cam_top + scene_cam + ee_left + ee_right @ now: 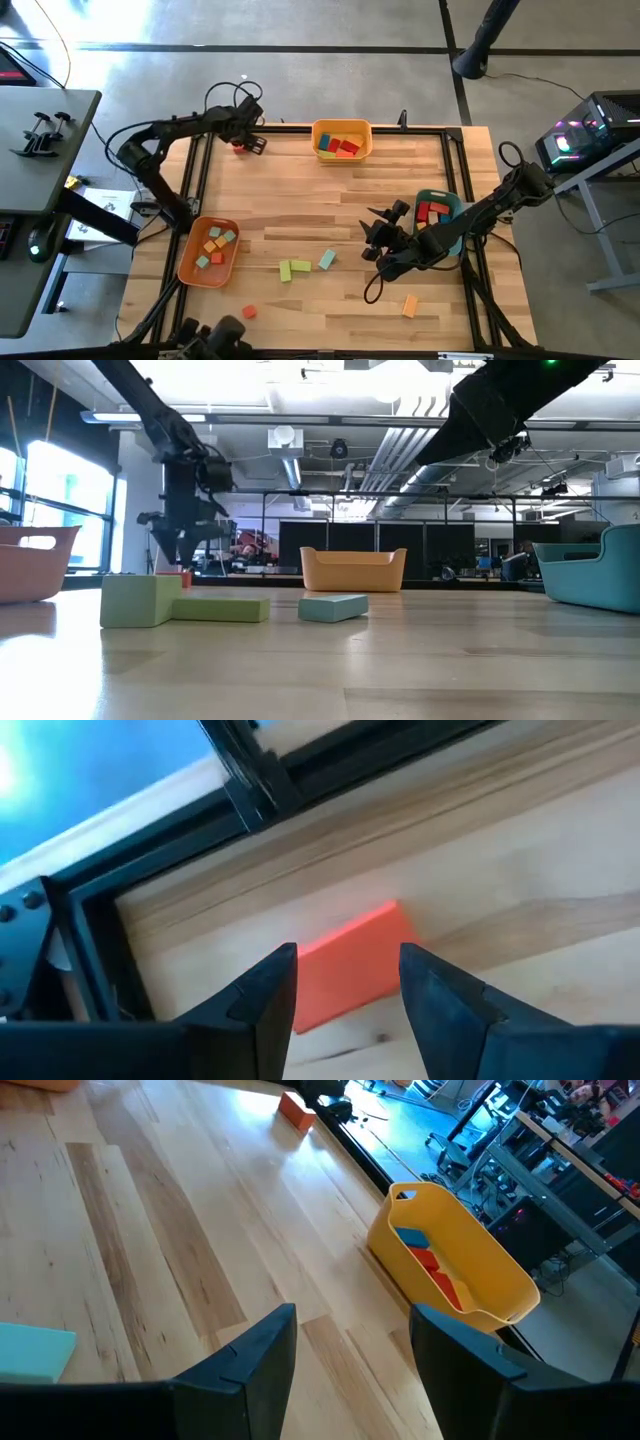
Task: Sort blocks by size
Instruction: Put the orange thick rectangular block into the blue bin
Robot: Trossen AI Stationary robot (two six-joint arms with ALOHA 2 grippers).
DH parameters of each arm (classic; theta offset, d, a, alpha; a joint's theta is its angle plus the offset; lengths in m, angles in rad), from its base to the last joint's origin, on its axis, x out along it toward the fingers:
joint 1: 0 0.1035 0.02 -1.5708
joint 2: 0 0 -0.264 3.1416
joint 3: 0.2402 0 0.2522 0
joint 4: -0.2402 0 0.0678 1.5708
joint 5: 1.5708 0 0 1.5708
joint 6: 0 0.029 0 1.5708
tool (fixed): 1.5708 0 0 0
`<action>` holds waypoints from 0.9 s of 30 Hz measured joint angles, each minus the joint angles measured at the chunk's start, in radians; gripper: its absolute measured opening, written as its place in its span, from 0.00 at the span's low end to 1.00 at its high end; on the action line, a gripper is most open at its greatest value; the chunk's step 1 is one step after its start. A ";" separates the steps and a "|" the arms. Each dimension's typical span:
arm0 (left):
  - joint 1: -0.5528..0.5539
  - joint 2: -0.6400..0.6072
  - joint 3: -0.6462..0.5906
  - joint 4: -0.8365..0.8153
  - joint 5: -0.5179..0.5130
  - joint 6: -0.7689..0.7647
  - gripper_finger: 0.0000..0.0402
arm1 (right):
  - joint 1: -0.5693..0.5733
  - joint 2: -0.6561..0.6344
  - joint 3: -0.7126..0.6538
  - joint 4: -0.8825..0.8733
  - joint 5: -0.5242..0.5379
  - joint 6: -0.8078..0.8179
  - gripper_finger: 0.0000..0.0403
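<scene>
A red block [352, 975] lies flat on the table close to its far left corner [238, 148]. My left gripper [349, 949] hangs over it, pointing steeply down and open, one finger on each side of the block [244, 141]. My right gripper [372, 240] hovers open above the table's right half with nothing between its fingers [350, 1315]. Loose blocks lie on the table: a light green pair [292, 268], a teal one [327, 260], a small red-orange one [249, 312] and an orange one [410, 305].
A yellow tray [342, 152] with red and blue blocks stands at the far edge. An orange tray [187, 262] with small blocks is at the left, and a teal tray [447, 196] with red blocks sits under my right arm. A black frame rail [250, 780] runs beside the red block.
</scene>
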 joint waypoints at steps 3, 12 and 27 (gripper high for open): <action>0.005 0.028 0.002 0.003 0.026 0.003 0.40 | 0.000 0.000 0.000 0.000 0.000 0.000 0.48; -0.103 0.039 0.004 0.038 0.291 -0.005 0.40 | 0.000 0.000 0.000 0.000 0.000 0.000 0.48; -0.705 0.045 -0.001 0.562 0.675 0.207 0.40 | 0.000 0.000 0.000 0.001 0.000 0.004 0.48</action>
